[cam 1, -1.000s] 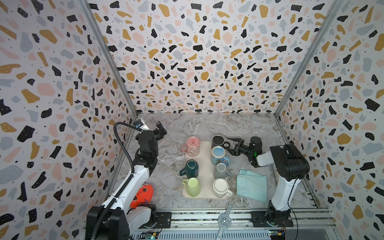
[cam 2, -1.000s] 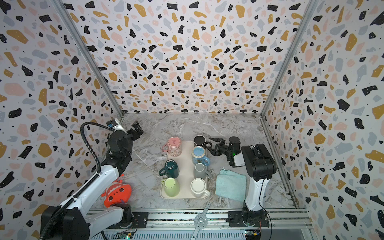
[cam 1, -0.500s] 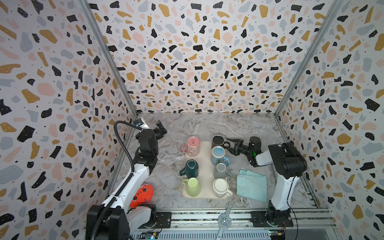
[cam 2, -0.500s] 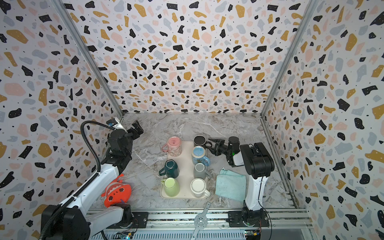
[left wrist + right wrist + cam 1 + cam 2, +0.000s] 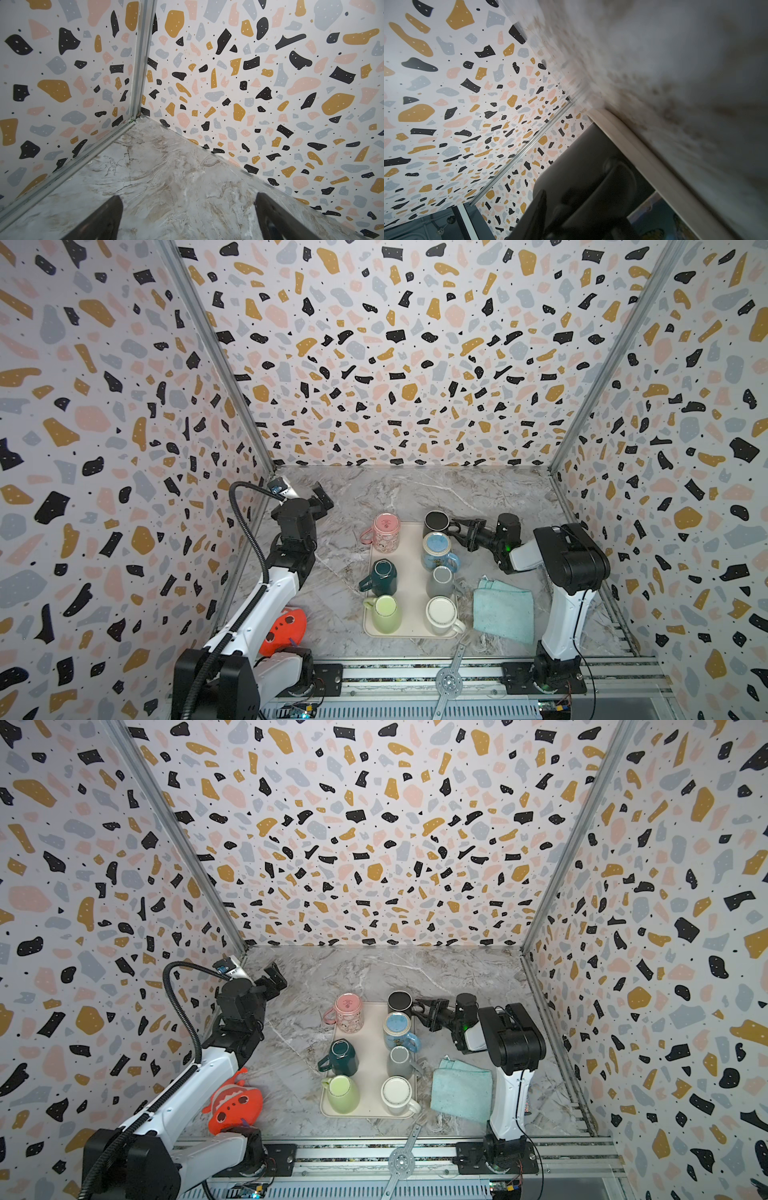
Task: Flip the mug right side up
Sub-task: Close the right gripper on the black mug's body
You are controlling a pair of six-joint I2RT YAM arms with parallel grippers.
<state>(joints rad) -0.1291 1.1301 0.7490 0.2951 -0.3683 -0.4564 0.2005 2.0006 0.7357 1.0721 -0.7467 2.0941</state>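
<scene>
Seven mugs stand in two columns on the cream tray [image 5: 410, 580], which lies on the marble table [image 5: 415, 493]. The black mug [image 5: 436, 521] is at the far right corner of the tray, just behind the blue mug [image 5: 436, 545] and across from the pink mug [image 5: 386, 531]. It stands straight, but I cannot tell whether its mouth faces up or down.

The right gripper [image 5: 456, 527] is low and reaches from the right side to the handle of the black mug. In the right wrist view the handle loop is close in front of the dark, blurred fingers [image 5: 539, 209]. I cannot tell if the jaws press on it or are only near.

The left gripper [image 5: 187, 199] is well apart from the tray, above bare table near the far left corner. Its jaws are spread wide, with nothing between them.

A teal cloth [image 5: 505, 614] lies just right of the tray.
</scene>
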